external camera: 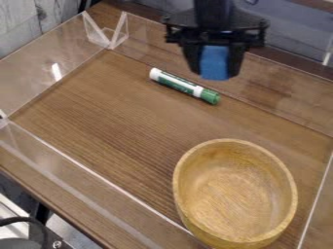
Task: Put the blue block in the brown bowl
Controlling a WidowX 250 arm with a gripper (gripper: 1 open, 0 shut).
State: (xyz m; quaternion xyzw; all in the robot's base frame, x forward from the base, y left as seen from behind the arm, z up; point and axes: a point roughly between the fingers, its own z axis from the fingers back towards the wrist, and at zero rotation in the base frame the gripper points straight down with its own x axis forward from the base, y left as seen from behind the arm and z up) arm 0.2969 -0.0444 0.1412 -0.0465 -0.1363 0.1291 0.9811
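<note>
The blue block (215,60) hangs in the air above the back of the table, clamped between the black fingers of my gripper (215,49), which is shut on it and points down. The brown bowl (236,192) sits at the front right of the table, wide, wooden and with nothing in it. The held block is well behind the bowl and a little to its left.
A green-and-white marker pen (182,85) lies on the wooden tabletop just left of and below the held block. Clear acrylic walls (101,31) run around the table's edges.
</note>
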